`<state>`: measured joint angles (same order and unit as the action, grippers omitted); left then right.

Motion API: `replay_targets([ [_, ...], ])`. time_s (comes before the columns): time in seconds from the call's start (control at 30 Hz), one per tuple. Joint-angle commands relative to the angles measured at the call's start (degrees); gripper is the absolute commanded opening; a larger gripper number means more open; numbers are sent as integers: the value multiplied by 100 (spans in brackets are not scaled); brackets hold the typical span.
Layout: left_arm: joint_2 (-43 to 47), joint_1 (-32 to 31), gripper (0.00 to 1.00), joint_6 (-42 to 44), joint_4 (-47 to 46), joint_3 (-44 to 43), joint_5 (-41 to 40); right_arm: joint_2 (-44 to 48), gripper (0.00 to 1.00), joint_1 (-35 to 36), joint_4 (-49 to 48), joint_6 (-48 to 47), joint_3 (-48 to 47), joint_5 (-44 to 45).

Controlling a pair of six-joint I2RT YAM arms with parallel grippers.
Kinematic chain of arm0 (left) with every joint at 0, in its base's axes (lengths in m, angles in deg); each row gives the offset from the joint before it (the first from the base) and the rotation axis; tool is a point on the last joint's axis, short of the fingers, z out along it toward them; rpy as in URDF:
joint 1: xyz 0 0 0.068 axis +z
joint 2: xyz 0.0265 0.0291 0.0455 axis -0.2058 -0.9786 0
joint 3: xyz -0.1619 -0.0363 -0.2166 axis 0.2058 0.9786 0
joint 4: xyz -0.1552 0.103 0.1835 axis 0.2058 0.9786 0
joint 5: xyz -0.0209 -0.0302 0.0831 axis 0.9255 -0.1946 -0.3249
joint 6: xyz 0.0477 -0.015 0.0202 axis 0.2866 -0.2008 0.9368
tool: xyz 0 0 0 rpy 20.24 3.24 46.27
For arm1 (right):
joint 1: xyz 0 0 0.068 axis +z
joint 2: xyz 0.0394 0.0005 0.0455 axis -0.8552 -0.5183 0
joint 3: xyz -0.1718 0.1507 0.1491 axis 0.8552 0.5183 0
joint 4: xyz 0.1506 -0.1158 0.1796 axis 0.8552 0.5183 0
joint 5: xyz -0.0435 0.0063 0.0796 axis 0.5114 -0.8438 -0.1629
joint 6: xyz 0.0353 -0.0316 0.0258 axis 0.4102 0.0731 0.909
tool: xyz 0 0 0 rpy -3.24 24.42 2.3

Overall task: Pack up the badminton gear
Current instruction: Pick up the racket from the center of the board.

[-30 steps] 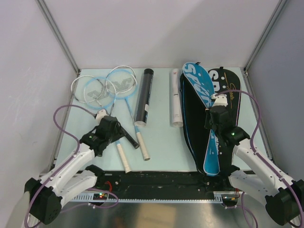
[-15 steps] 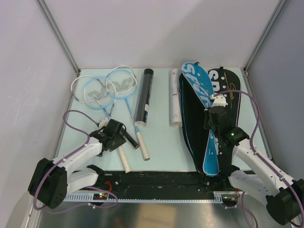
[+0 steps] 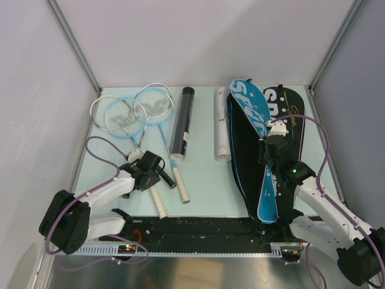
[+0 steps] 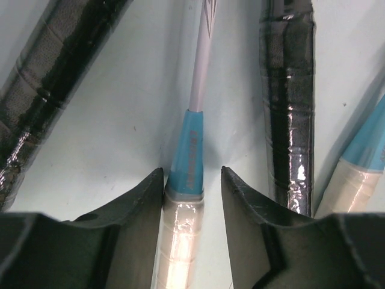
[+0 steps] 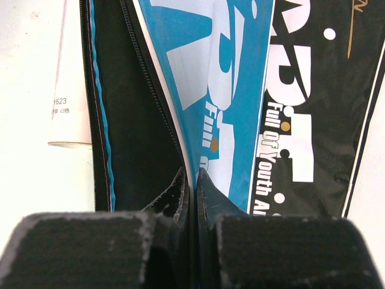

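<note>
Four rackets lie at the left, with pale-blue and white heads at the back and handles toward me. My left gripper is low over the handles. In the left wrist view it is open and straddles a white-gripped handle. The handle touches the left finger, with a gap on the right. Black handles lie on either side. The long black tube lies mid-table. My right gripper is shut on the edge of the racket bag's blue flap. No shuttlecocks show.
A white tube lies between the black tube and the open black-and-blue racket bag at the right. Another white handle lies right of the gripper. Grey walls and frame posts close in the table on three sides.
My left gripper has come down and settled low over the racket handles, and the left arm has folded back toward its base. The right arm and bag flap have not moved.
</note>
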<state>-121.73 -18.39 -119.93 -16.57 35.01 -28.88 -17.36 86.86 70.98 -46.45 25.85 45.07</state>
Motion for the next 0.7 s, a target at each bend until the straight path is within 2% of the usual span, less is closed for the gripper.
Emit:
replay_targets([
  [0.0,-523,-87,45,-176,20,84,-214,174,0,40,-415,9,-38,139],
  [0.1,-664,-185,36,-179,20,80,-302,195,0,40,-410,9,-27,148],
  [0.33,-382,-265,3,-89,18,133,-290,261,0,39,-400,22,-25,145],
  [0.5,373,-264,0,77,142,58,-407,316,0,45,-359,48,-22,138],
  [0.67,1120,-264,0,101,538,-260,-852,360,0,56,-325,71,-25,141],
])
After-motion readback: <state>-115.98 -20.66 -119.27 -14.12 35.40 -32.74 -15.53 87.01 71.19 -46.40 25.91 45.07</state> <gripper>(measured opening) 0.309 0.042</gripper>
